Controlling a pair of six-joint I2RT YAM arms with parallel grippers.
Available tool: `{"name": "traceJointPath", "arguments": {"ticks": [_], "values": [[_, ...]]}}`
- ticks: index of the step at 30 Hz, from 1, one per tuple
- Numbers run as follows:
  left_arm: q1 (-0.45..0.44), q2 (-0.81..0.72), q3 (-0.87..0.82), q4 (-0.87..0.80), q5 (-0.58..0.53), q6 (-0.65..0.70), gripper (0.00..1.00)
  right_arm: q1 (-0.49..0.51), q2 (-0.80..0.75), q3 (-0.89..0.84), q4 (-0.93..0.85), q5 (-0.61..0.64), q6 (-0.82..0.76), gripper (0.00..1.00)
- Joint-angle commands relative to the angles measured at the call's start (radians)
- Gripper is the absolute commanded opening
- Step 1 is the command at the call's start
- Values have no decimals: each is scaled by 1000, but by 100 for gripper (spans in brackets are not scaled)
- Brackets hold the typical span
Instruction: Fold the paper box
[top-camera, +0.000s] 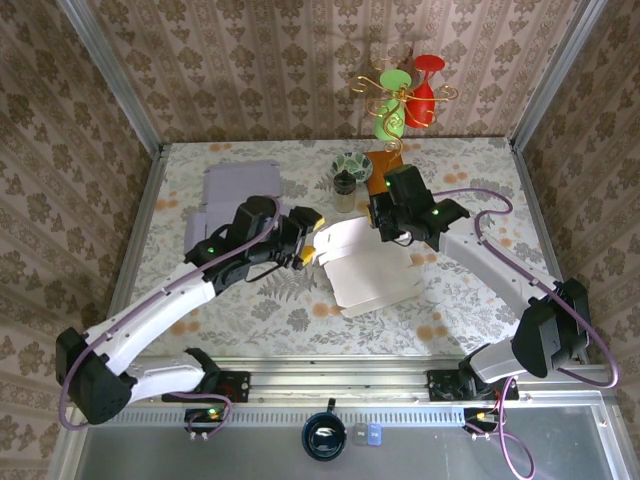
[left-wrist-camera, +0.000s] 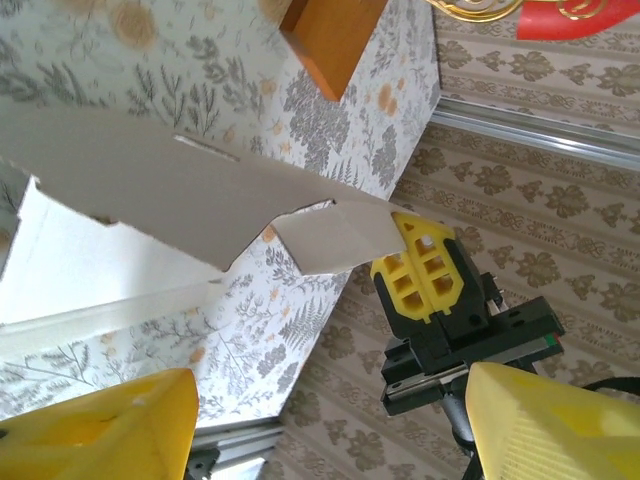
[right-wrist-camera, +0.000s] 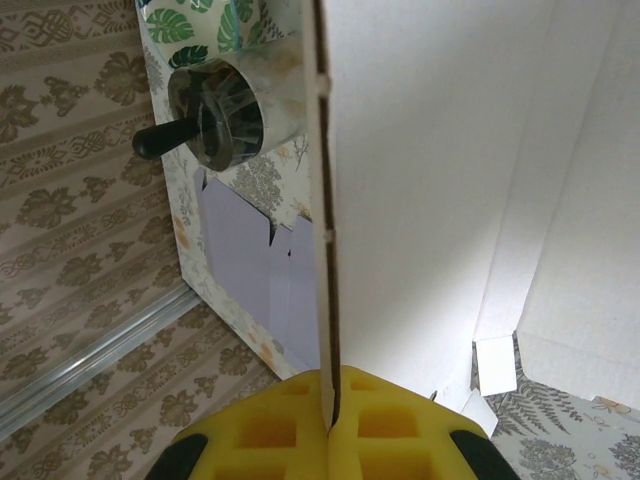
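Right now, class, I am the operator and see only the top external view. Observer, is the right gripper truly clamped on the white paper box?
Observer: Yes. The right wrist view shows the right gripper shut on a thin edge of the paper box.
Operator: And the left gripper?
Observer: In the left wrist view the left gripper is open with nothing in its gap. The box panel is ahead of it.

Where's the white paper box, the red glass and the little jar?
paper box (top-camera: 370, 272): top external view, on its flat middle panel.
red glass (top-camera: 420, 106): top external view, on its wide red part.
little jar (top-camera: 345, 184): top external view, on its dark lid.
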Motion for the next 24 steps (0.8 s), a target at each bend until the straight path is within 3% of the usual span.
{"name": "traceJointPath", "arguments": {"ticks": [1, 5, 13, 21, 24], "values": [[-18, 59, -8, 104, -45, -164, 72, -6, 15, -13, 15, 9, 14, 0], [-17, 109, -6, 136, -65, -165, 70, -5, 10, -17, 21, 7, 14, 0], [48, 97, -18, 25, -75, -62, 59, -5, 4, -34, 31, 2, 18, 0], [69, 147, -14, 22, -13, 30, 36, -6, 22, -26, 43, -6, 23, 0], [73, 159, 2, 10, -8, 78, 34, -6, 28, -26, 46, -8, 24, 0]]}}
